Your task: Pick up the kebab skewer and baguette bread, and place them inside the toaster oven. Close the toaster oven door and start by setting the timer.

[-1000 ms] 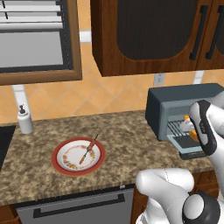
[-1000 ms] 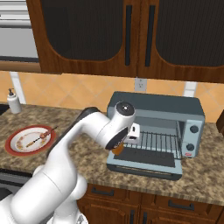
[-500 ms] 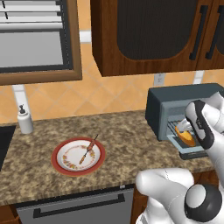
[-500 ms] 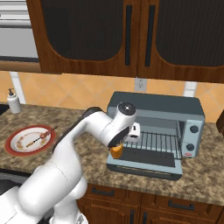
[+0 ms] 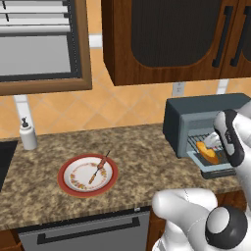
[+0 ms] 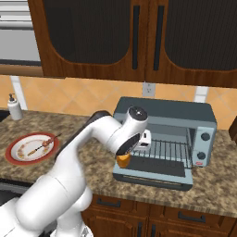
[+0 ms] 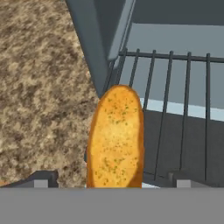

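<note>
We stand before a speckled brown worktop (image 5: 147, 147) in a rendered kitchen, our white arm reaching to the toaster oven (image 6: 176, 115) at the worktop's right end, against the back wall. Its door (image 6: 157, 173) lies dropped open and flat toward the front edge. Our pincer (image 7: 111, 177) hangs just over the oven's mouth with its 2 tips spread wide, one on each side of the baguette bread (image 7: 116, 138) and clear of it as far as the hand view shows, so we judge the loaf released. The baguette bread lies lengthwise at the left front of the opening, its far end on the wire rack (image 7: 175, 96), its near end seemingly over the door hinge, close to the oven's left wall; we cannot tell whether it sits fully inside. The kebab skewer (image 5: 99, 166) lies on a red-rimmed plate (image 5: 66, 181) well apart, toward the left half of the worktop near its front edge; a white soap bottle (image 5: 28, 135) stands at the back left. To finish this step well, we think the pincer should lift straight up and back without brushing the loaf, and we should check that the loaf is deep enough on the rack that the door can shut over it. Then 1 item remains to fetch.
</note>
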Controlling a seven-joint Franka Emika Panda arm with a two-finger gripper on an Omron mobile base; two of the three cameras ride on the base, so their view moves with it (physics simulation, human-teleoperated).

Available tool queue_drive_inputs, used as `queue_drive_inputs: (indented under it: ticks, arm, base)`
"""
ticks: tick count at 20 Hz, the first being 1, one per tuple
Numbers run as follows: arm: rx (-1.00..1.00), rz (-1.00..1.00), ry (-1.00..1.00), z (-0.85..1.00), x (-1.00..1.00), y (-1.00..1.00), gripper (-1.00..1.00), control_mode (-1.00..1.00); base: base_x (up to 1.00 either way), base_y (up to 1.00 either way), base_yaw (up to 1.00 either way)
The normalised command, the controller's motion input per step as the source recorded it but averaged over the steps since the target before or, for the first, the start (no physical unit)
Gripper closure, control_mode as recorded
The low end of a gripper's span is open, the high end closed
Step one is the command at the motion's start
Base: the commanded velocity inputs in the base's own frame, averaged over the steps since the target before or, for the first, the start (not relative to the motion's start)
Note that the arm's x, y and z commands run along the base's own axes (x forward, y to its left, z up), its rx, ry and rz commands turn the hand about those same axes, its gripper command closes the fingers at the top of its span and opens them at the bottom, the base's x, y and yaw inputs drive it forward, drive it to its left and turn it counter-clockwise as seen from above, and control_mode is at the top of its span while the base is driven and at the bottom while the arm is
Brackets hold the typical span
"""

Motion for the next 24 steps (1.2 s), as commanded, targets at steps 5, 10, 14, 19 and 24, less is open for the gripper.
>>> queue_drive_inputs:
  ticks: [5,10,14,19,24]
  arm:
    - [-0.09,0.00,0.08,0.00,-0.77,0.05,-1.00,-1.00]
    - [-0.08,0.00,0.06,0.00,-0.70,0.53,-1.00,-1.00]
    - [0.00,-0.06,0.04,0.00,-0.14,1.00,-1.00,-1.00]
    - [0.00,-0.18,0.05,0.03,0.10,1.00,-1.00,-1.00]
    - [0.00,-0.24,0.08,0.06,0.36,1.00,-1.00,-1.00]
  base:
    - [0.00,0.00,0.00]
    - [0.00,0.00,0.00]
    - [0.00,0.00,0.00]
    - [0.00,0.00,0.00]
    - [0.00,0.00,0.00]
